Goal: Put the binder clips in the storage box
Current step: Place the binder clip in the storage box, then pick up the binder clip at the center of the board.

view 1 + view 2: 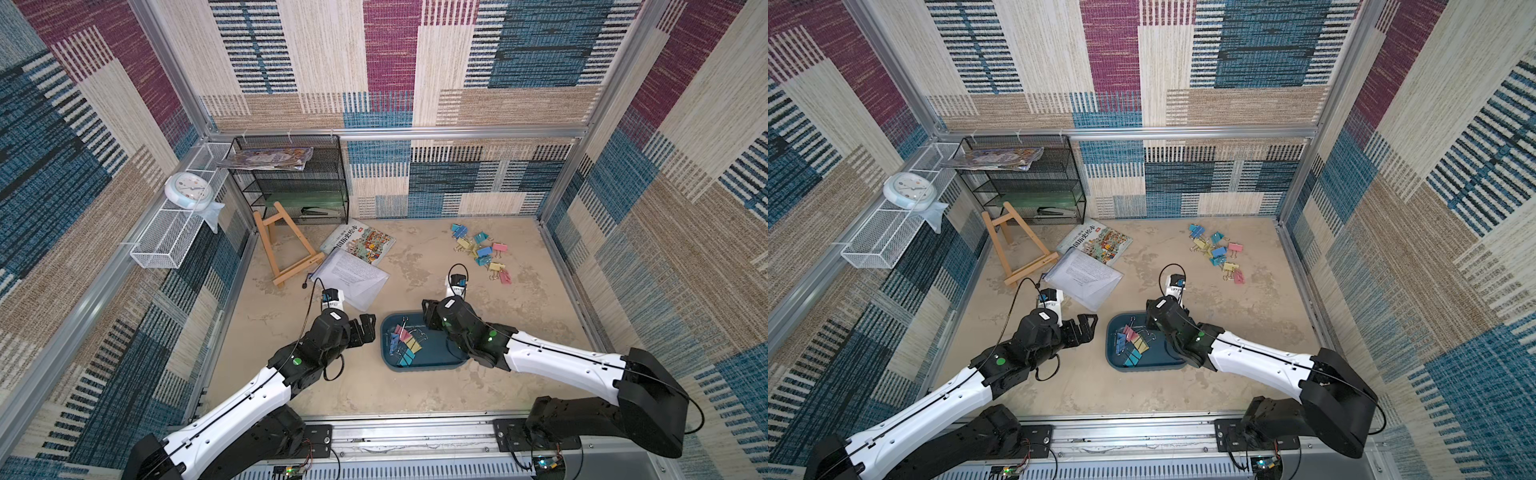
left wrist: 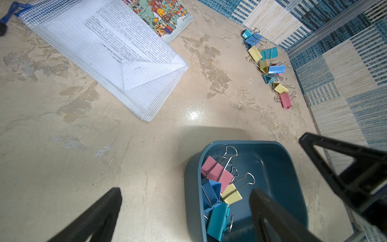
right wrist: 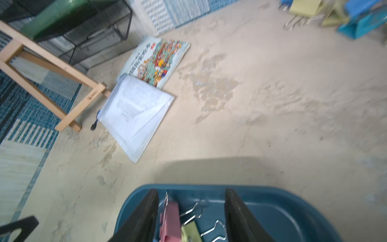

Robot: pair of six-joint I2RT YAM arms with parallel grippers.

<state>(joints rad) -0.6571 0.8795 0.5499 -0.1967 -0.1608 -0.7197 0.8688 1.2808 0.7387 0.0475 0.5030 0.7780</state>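
The dark teal storage box (image 1: 428,368) (image 1: 1150,368) sits on the table near the front, with several binder clips (image 1: 405,345) (image 1: 1133,345) lying inside it. My right gripper (image 1: 428,318) (image 3: 191,191) hangs over the box's far end with its jaws apart. A pink clip (image 3: 170,218) lies in the box between the jaws, beside one finger and not squeezed. My left gripper (image 1: 368,328) (image 2: 187,191) is wide open just left of the box (image 2: 192,199) and holds nothing. Several loose clips (image 1: 482,251) (image 2: 270,69) lie in a cluster at the back right.
A mesh pouch with paper (image 1: 353,276) and a picture book (image 1: 359,245) lie behind the left gripper. A wooden easel (image 1: 286,249) and a black mesh rack (image 1: 291,178) stand at the back left. A white wire tray (image 1: 166,237) with a clock (image 1: 187,189) hangs on the left wall.
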